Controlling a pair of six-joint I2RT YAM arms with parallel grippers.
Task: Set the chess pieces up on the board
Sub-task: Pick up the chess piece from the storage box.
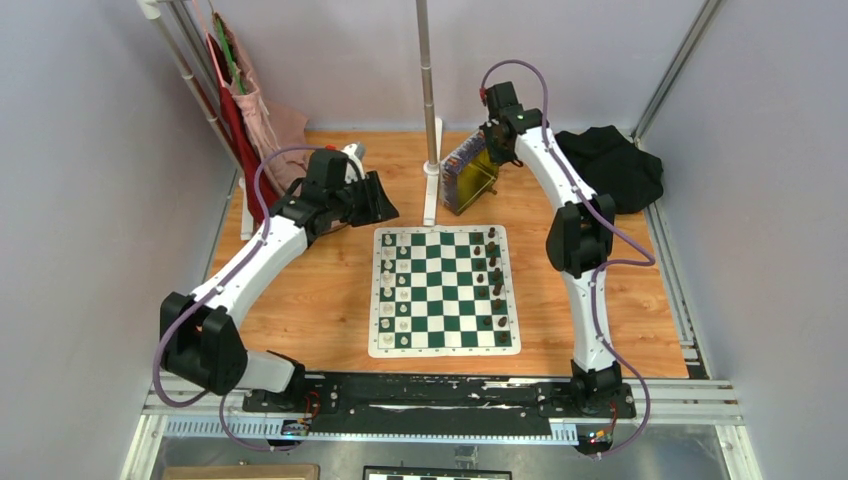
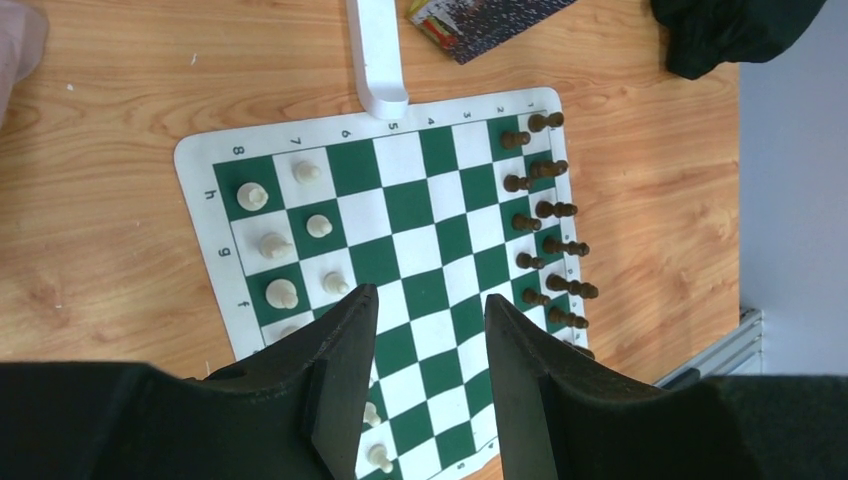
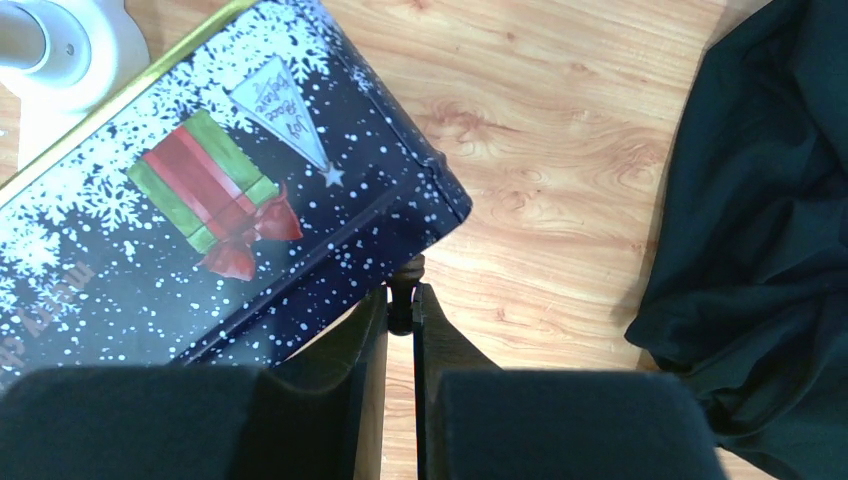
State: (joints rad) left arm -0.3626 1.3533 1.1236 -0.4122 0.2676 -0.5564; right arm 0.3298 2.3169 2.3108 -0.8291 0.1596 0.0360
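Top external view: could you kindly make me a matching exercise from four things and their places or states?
1 left gripper
2 right gripper
3 tin
4 black cloth

A shut on a dark chess piece
B far right corner of the table
C open, empty
D just beyond the board's far edge

Pairs: 1-C, 2-A, 3-D, 4-B

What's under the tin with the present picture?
Only wooden table shows around the tin; anything beneath is covered. By its corner, the right gripper pinches a dark brown chess piece.
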